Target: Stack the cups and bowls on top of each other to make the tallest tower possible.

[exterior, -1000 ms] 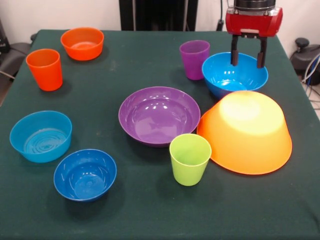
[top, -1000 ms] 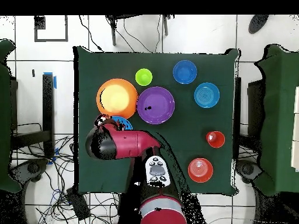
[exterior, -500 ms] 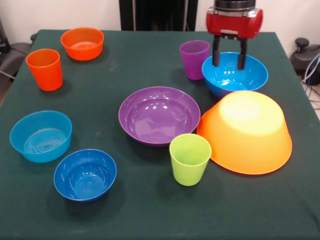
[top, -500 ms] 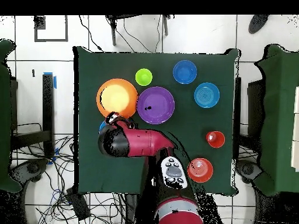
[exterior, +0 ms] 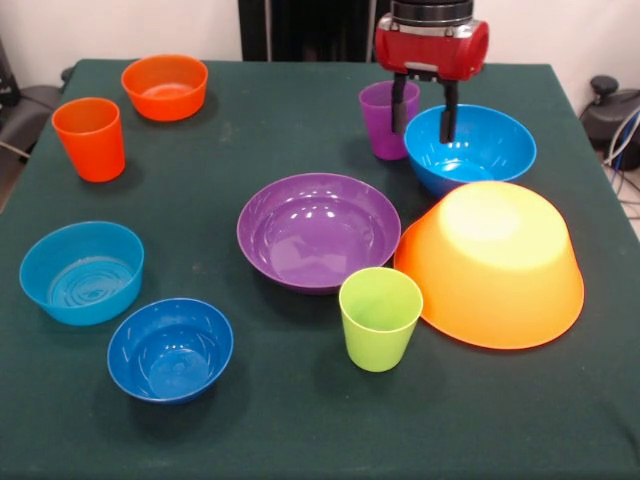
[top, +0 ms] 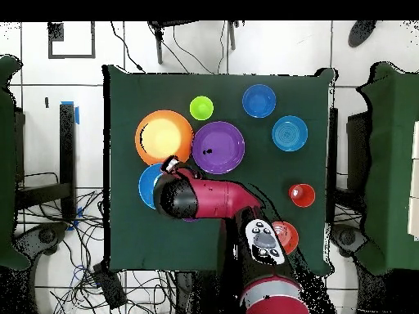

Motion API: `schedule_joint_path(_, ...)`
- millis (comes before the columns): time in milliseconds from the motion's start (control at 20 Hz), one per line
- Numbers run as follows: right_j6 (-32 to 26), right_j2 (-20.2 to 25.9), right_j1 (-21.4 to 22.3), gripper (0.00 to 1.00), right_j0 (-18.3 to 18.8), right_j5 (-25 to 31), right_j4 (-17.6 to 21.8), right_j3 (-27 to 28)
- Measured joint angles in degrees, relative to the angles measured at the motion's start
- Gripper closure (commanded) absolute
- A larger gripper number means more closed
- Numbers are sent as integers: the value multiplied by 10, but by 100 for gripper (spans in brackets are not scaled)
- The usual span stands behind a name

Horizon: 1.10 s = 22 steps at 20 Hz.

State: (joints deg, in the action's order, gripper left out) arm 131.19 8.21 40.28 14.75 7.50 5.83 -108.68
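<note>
My gripper point(exterior: 422, 132) is open and empty. It hangs over the gap between the purple cup point(exterior: 381, 115) and the large blue bowl point(exterior: 478, 150), one finger in front of each. The orange-yellow bowl point(exterior: 492, 262) lies upside down at the right. The large purple bowl point(exterior: 318, 231) sits mid-table, with the lime green cup point(exterior: 380, 318) in front of it. The orange cup point(exterior: 90, 138), small orange bowl point(exterior: 165, 86), light blue bowl point(exterior: 82, 272) and dark blue bowl point(exterior: 170, 349) stand on the left. The yellow cup is hidden. No tower shows.
In the overhead view the red arm point(top: 214, 200) crosses the table point(top: 123, 237), hiding the purple cup and part of the large blue bowl point(top: 148, 185). The orange-yellow bowl point(top: 164, 137) and large purple bowl point(top: 218, 147) lie beyond it. Cables lie on the floor around the table.
In the front view my gripper has moved left, from above the large blue bowl to the gap between that bowl and the purple cup. It stays open. No object has moved.
</note>
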Motion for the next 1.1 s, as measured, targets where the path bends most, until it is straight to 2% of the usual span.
schedule_joint_path(350,0,10,-10,0,20,4,26,2)
schedule_joint_path(1100,0,10,-24,0,19,9,36,20)
